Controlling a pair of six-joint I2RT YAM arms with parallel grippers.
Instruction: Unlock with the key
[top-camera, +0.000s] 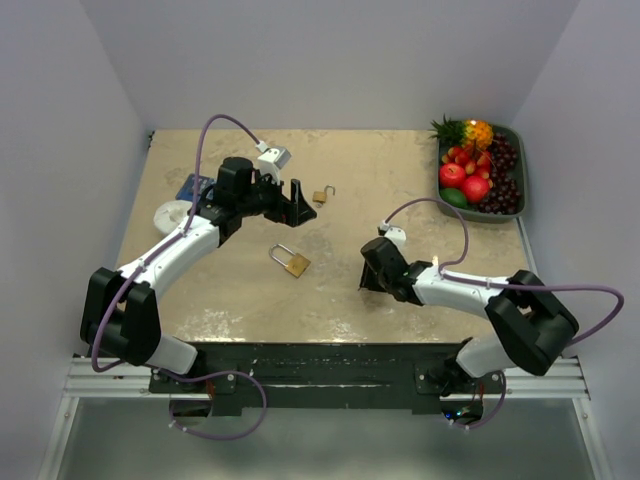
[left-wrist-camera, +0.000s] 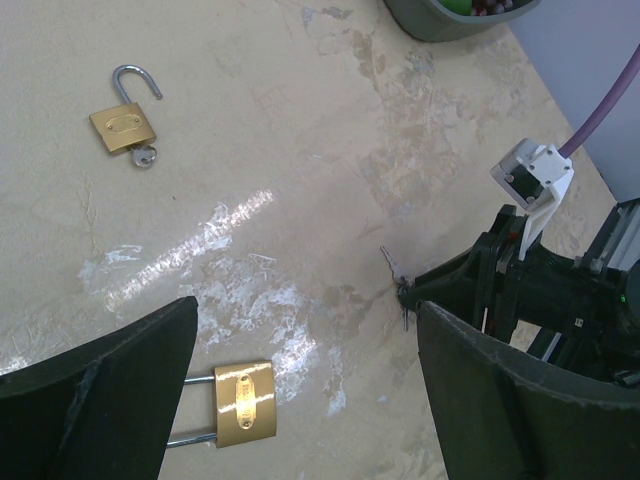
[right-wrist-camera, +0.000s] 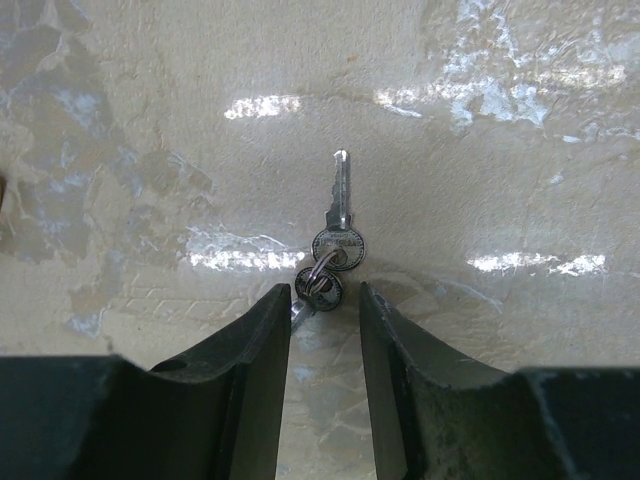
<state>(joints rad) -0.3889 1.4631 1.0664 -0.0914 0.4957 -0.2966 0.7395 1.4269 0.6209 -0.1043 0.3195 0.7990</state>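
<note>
Brass padlock (top-camera: 296, 265), looped steel shackle (top-camera: 280, 251); silvery ringed keys (right-wrist-camera: 338, 244) on mottled tabletop (right-wrist-camera: 500, 130).

Lying on a beige table (top-camera: 400, 170): closed padlock (top-camera: 296, 265) at centre, open padlock (left-wrist-camera: 122, 128) farther back, ringed keys (right-wrist-camera: 338, 246) at right, fruit tray (top-camera: 522, 175) in the far right corner, white disc (top-camera: 172, 214) at left.

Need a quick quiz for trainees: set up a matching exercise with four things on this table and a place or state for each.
Things:
1 far padlock
2 near padlock
3 loose keys
4 fruit tray

Place or state:
A shackle shut
B far right corner
C shackle open, key inserted
D lying just ahead of the right fingers

Pairs: 1-C, 2-A, 3-D, 4-B
</note>
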